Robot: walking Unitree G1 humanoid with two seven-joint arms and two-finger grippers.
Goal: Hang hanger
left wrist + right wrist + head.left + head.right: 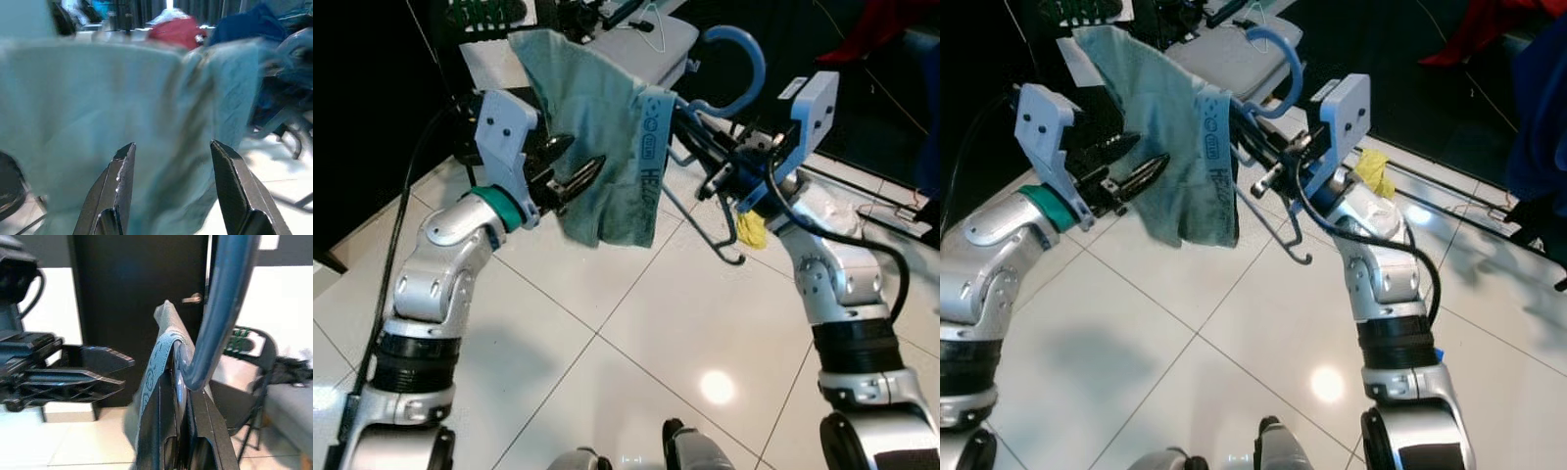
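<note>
Glossy white floor tiles (636, 323) below; my right claw (705, 147) grips the stiff, light blue hanger (744, 59), limp teal towel (597, 147) draped; left claw (570, 166) open.

left tool (576, 168): raised, fingers apart | right tool (720, 166): raised, fingers closed

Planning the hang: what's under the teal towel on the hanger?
The teal towel drapes over the blue hanger, which the right gripper clamps; hook and lower wire stick out. The covered bar is hidden. The open left gripper is beside the towel.
</note>
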